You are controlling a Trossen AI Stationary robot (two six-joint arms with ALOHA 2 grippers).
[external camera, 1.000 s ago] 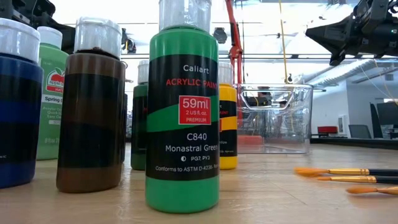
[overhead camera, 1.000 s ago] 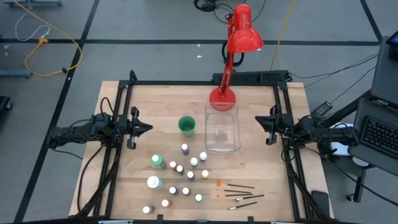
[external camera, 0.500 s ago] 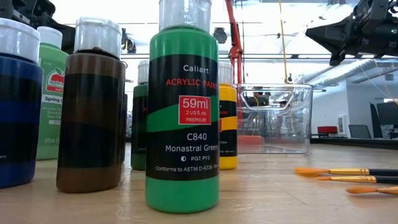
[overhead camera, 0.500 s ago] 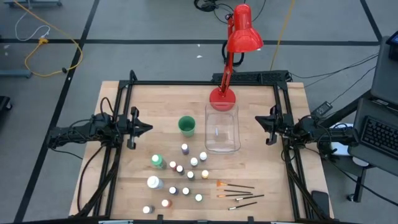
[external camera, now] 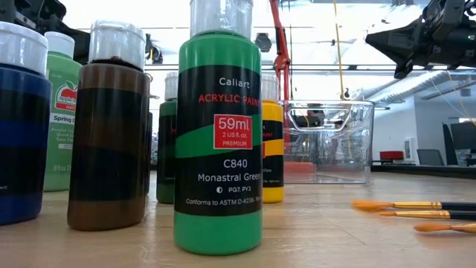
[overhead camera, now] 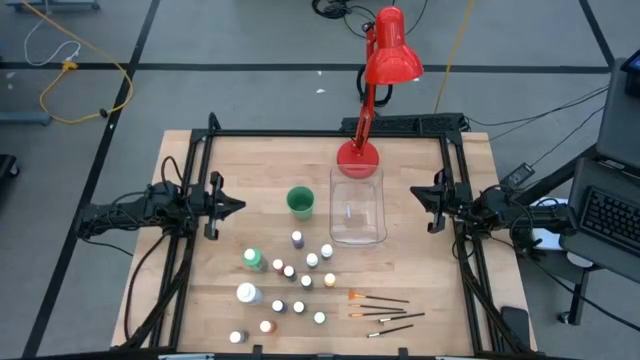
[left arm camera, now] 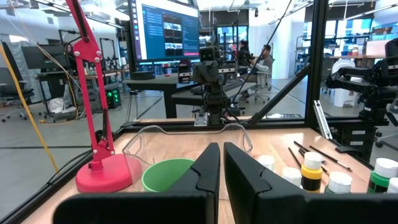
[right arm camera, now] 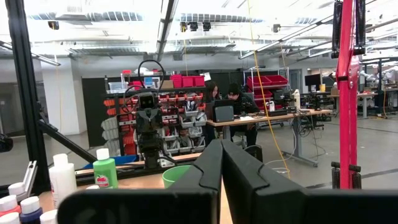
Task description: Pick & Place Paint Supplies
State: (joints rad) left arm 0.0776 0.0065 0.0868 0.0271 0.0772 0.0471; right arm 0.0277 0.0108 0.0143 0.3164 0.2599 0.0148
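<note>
Several small white-capped paint bottles (overhead camera: pixel 290 285) stand upright on the wooden table's near half; two larger ones (overhead camera: pixel 252 259) stand at their left. In the low view a green bottle (external camera: pixel 219 141) stands nearest. Several thin brushes (overhead camera: pixel 385 312) with orange tips lie flat at the near right. My left gripper (overhead camera: pixel 240 206) hovers at the table's left edge, shut and empty, its fingers (left arm camera: pixel 221 168) close together. My right gripper (overhead camera: pixel 413 193) hovers at the right edge, shut and empty, as the right wrist view (right arm camera: pixel 221 163) shows.
A green cup (overhead camera: pixel 300 203) and a clear rectangular bin (overhead camera: pixel 357 207) stand mid-table. A red desk lamp (overhead camera: pixel 372 90) stands with its base on the far edge. A black frame (overhead camera: pixel 330 133) runs round the table. People sit at desks in the room beyond.
</note>
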